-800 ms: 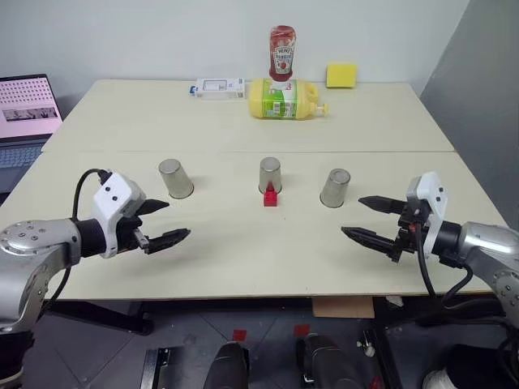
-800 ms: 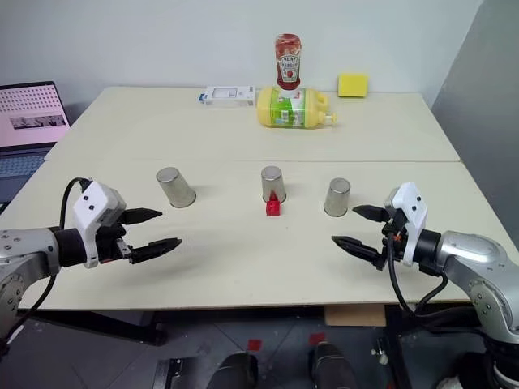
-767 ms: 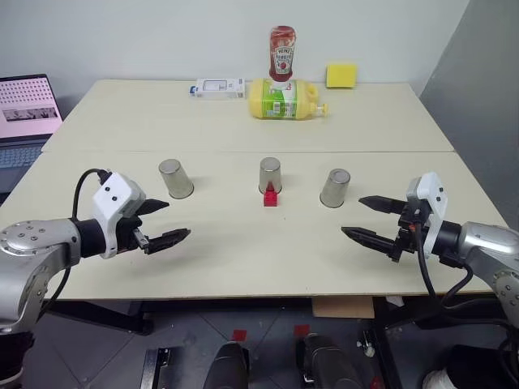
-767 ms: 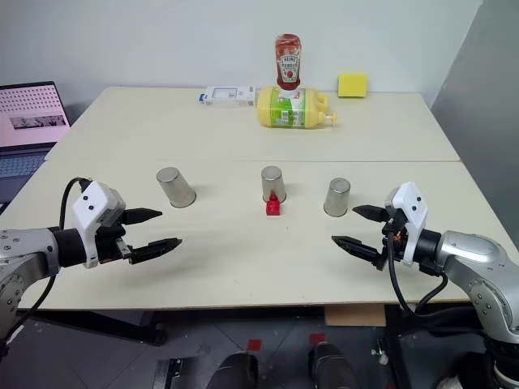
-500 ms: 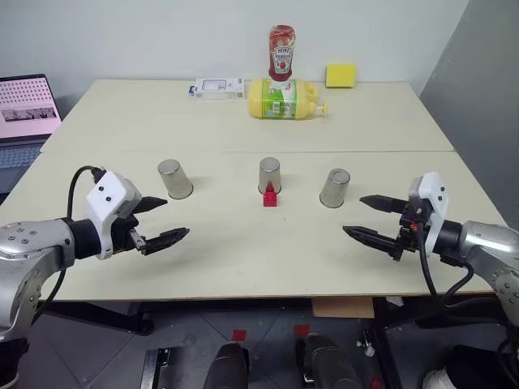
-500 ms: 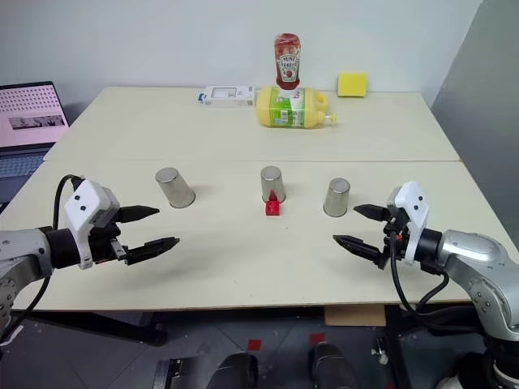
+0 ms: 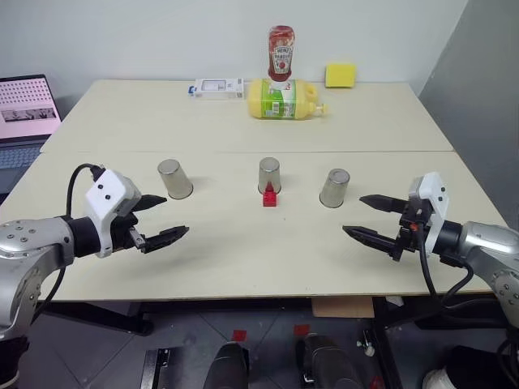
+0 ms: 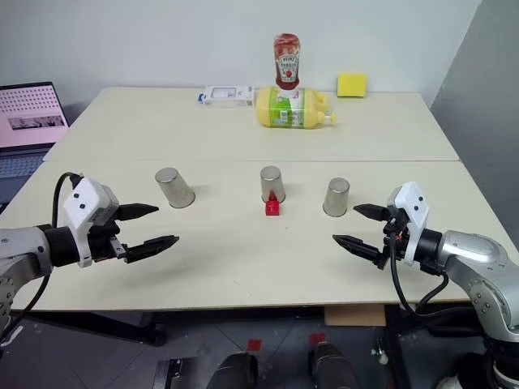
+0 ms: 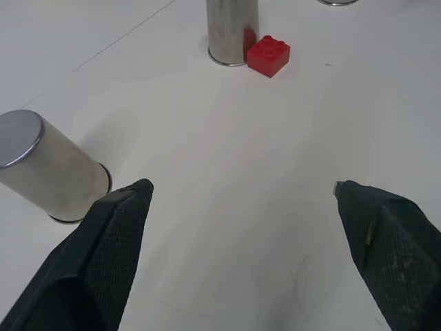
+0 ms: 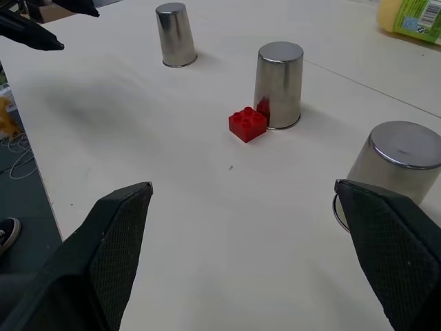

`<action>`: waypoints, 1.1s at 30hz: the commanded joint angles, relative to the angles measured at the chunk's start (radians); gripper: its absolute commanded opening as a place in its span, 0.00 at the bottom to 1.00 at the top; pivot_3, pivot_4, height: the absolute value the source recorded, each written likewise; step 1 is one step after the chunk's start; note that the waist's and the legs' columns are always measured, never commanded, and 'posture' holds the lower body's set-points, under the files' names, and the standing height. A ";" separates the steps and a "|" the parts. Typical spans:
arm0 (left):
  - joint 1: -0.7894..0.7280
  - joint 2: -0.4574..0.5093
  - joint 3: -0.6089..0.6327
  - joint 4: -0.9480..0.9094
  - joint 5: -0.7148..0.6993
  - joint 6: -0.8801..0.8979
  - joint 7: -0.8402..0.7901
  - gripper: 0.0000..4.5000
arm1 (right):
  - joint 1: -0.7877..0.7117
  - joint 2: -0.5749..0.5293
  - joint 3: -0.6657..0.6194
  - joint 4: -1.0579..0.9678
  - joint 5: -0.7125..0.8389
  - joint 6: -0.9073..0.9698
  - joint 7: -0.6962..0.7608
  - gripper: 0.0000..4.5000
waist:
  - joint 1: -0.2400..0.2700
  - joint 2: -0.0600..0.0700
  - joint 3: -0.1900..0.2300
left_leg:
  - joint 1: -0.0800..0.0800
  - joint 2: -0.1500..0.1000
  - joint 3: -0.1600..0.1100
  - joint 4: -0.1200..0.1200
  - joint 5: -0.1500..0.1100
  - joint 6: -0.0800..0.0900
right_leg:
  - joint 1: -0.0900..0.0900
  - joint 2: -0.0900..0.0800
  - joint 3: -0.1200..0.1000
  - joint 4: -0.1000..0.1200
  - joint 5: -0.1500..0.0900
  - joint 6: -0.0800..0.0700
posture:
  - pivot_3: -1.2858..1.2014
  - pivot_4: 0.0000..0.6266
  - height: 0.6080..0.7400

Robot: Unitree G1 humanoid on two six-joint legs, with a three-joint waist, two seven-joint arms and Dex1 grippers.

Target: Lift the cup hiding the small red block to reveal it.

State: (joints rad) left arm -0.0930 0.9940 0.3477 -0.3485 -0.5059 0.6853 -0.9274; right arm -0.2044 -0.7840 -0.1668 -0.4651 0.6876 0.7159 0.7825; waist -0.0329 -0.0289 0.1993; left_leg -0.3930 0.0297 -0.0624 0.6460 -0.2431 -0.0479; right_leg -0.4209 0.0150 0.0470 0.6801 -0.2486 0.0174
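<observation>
- The left pincer (image 7: 159,221) hovers above the near edge of the desk (image 7: 243,259) at about 8 o'clock from the middle cup, its two black fingers spread wide apart with nothing between them. It reads as a ready pose, open enough to take a cup around its body.
- The right pincer (image 7: 375,219) mirrors it at about 4 o'clock, fingers likewise parted and empty, aimed inward toward the row. Each arm covers its own side, so either could reach a cup.
- Three silver cups stand upside down in a row across the desk's middle: the left cup (image 7: 174,178), the middle cup (image 7: 269,174) and the right cup (image 7: 333,187), well apart from one another so a pincer can close on one without bumping its neighbour.
- The small red block (image 7: 270,194) is not hidden: it lies in the open on the desk, touching or just beside the middle cup's near side, at 6 o'clock from it. By my reading no lift is needed to reveal it.
- Far back, at 12 o'clock, sit a ketchup bottle (image 7: 281,53), a yellow bottle lying on its side (image 7: 285,99), a yellow sponge (image 7: 341,74) and a small white box (image 7: 218,87), all clear of the working row.
- A laptop (image 7: 24,113) stands off the desk's left edge, near 10 o'clock.
</observation>
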 commanded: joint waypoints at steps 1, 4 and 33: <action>-0.004 0.014 0.015 -0.008 0.004 -0.019 -0.005 0.99 | -0.007 0.000 -0.022 -0.033 0.008 -0.008 -0.009 1.00 | 0.000 0.000 0.000 | 0.000 0.000 0.000 0.000 0.000 0.000 | 0.000 0.000 0.000 0.000 0.000 0.000 | 0.52 0.24 1.00; -0.004 0.011 0.011 -0.009 0.009 -0.023 -0.001 0.99 | -0.011 0.000 -0.023 -0.033 0.010 -0.007 -0.014 1.00 | 0.000 0.000 0.000 | 0.000 0.000 0.000 0.000 0.000 0.000 | 0.000 0.000 0.000 0.000 0.000 0.000 | 0.52 0.24 1.00; -0.089 0.011 -0.060 0.049 0.033 -0.049 -0.001 0.99 | -0.038 -0.005 -0.016 -0.040 0.004 0.004 -0.020 1.00 | 0.000 0.000 0.000 | 0.000 0.000 0.000 0.000 0.000 0.000 | 0.000 0.000 0.000 0.000 0.000 0.000 | 0.52 0.24 1.00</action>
State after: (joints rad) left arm -0.1653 0.9941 0.2790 -0.2913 -0.4801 0.6515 -0.9283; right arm -0.2344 -0.7762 -0.1650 -0.4785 0.6887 0.7375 0.7518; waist -0.0326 -0.0289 0.1993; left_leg -0.3930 0.0296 -0.0626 0.6461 -0.2431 -0.0479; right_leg -0.4208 0.0151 0.0470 0.6802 -0.2486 0.0175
